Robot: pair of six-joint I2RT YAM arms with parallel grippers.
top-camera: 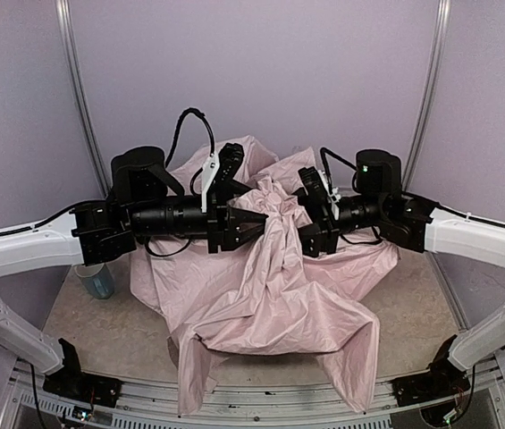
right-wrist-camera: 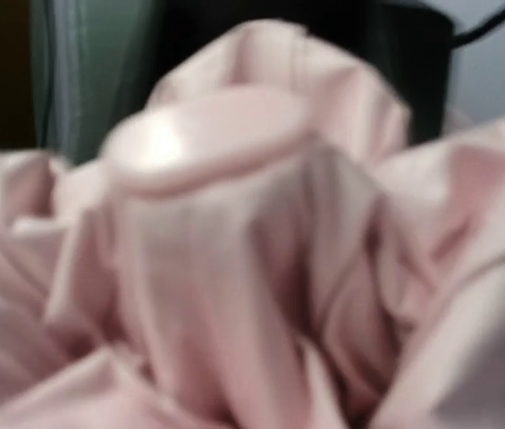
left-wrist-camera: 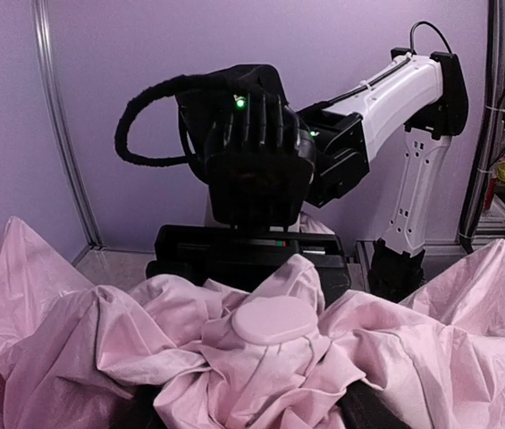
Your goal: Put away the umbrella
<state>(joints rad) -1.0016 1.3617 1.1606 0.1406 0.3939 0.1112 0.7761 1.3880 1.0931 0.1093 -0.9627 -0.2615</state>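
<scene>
Currently the left tool [top-camera: 259,218] is pinching a gathered bunch of pink cloth near the crown of the umbrella [top-camera: 261,295]. In the left wrist view the cloth fills the gap between its dark fingers. The right tool [top-camera: 306,214] faces it from the other side, just beside the same bunch. Cannot tell whether its jaws are spread or pressed on cloth: its own wrist view is blurred and shows no fingers, and from above folds hide the tips.

Progress, as a judgement: early. The canopy is slack and unrolled, not gathered round the shaft or strapped. No shaft or handle shows in any view. No place to stow it is in view. Left to do: collect the loose panels, wrap them tight, then move the bundle off.

Position: the round cap [left-wrist-camera: 274,320] sits between the two tools, raised above the worktop [top-camera: 100,331]. From there the cloth falls away across the middle of the worktop, and two long flaps spill over the near edge.
</scene>
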